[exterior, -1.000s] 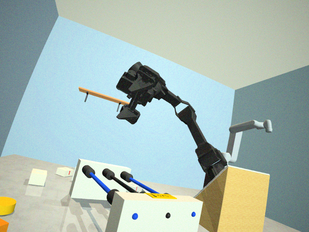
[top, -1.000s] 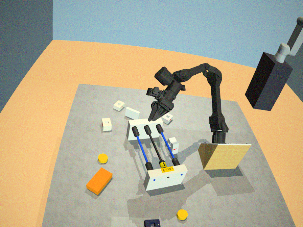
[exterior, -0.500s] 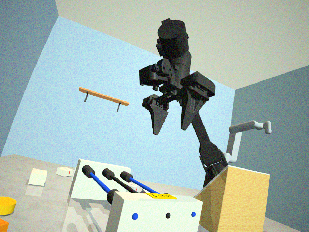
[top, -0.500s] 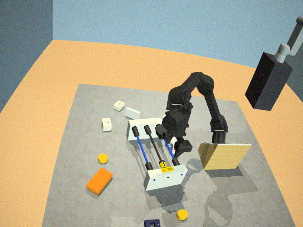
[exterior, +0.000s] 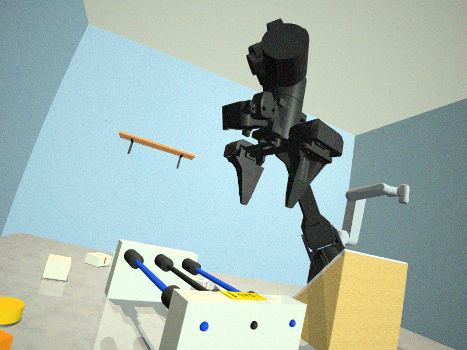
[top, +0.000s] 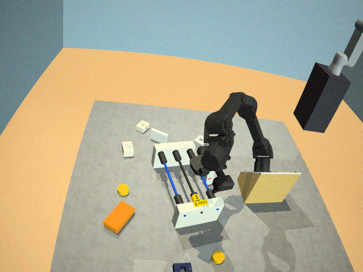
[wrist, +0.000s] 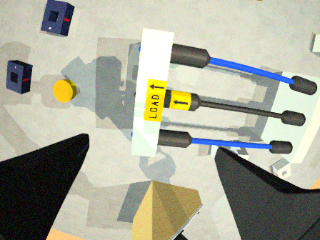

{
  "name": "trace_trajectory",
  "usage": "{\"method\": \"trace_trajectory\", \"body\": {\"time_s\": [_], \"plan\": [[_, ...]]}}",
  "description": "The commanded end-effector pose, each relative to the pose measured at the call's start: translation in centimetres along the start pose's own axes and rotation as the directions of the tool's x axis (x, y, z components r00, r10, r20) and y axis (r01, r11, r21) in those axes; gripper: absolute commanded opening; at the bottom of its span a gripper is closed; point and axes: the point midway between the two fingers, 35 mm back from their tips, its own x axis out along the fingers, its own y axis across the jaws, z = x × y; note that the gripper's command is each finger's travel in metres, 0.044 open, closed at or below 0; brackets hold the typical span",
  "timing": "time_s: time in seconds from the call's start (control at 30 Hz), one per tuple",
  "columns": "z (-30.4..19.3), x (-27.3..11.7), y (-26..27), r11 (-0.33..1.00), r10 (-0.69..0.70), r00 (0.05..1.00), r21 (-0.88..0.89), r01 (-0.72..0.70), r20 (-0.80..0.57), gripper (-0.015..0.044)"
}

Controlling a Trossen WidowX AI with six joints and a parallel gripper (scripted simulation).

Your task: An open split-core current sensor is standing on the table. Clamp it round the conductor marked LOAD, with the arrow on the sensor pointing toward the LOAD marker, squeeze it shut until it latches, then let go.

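A white block with a red mark (top: pixel 211 175) stands by the right blue conductor in the top view, partly hidden by the arm; it looks like the sensor, but its opening is unclear. In the wrist view a finger partly covers it. The LOAD conductor is the black middle rod (top: pixel 186 178) (exterior: pixel 184 277) (wrist: pixel 243 108), with nothing clamped on it. The yellow LOAD label (top: pixel 200 202) (exterior: pixel 245 295) (wrist: pixel 153 101) lies on the front block, its arrow pointing away from the rod. My gripper (exterior: pixel 267 205) (wrist: pixel 154 148) is open and empty, high above the conductor rack, fingers pointing down.
Blue conductors (top: pixel 170 179) (wrist: pixel 250 69) flank the black one. A tan wedge (top: pixel 269 187) (exterior: pixel 366 301) stands beside the arm's base. White blocks (top: pixel 128 149) (exterior: pixel 57 266), a white slab (top: pixel 159 135), an orange block (top: pixel 118 216), yellow discs (top: pixel 123 189) (wrist: pixel 64 91) and dark blue blocks (wrist: pixel 19 76) lie around.
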Motion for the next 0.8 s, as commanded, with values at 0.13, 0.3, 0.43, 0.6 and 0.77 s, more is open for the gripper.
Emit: {"method": "trace_trajectory", "body": {"time_s": [0.13, 0.3, 0.43, 0.6, 0.77], "plan": [[0.0, 0.1, -0.3, 1.000, -0.003, 1.000, 0.001, 0.003, 0.000, 0.0440], [-0.5, 1.7, -6.0, 0.999, 0.015, 1.000, -0.035, -0.015, 0.006, 0.0440], [-2.0, 3.6, -11.0, 0.998, 0.023, 1.000, -0.065, -0.022, 0.010, 0.0440], [-5.4, 6.5, -16.2, 0.995, 0.018, 1.000, -0.099, -0.017, 0.011, 0.0440], [-10.0, 9.6, -20.0, 0.992, 0.000, 1.000, -0.129, 0.000, 0.004, 0.0440]]}}
